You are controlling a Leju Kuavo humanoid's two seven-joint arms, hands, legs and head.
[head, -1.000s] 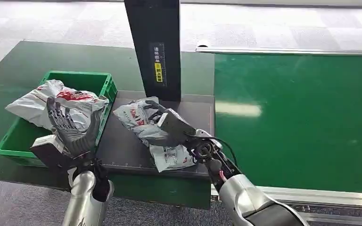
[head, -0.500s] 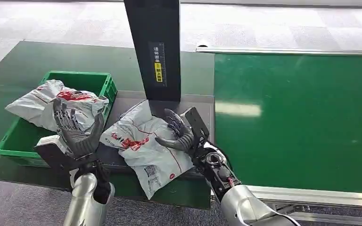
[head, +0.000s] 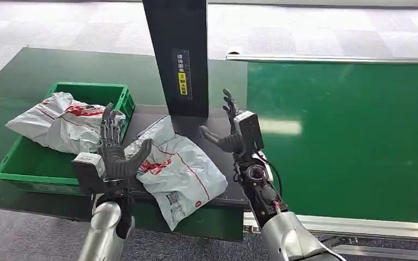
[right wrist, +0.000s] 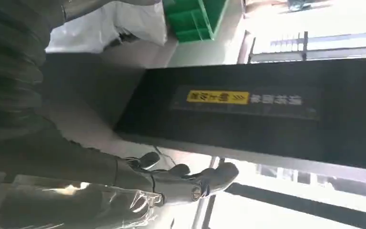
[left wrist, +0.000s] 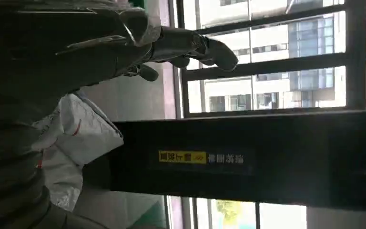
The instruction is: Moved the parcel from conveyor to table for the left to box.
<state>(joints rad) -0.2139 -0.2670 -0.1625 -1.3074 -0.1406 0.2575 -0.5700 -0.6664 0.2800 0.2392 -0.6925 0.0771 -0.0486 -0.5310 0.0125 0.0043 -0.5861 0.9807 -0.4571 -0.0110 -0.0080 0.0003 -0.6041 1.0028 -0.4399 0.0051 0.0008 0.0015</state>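
now the parcel (head: 177, 171) lies on the grey worktop (head: 226, 133), one corner hanging over the near edge. both the right hand (head: 234, 130) and left hand (head: 117, 155) hold nothing, fingers spread. it looks soft, light, slippery; best pinched at a bunched fold.

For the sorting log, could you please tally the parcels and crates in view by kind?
Parcels: 2, one on the grey table at, one in the crate at.
Green crates: 1.
Total: 3 things.
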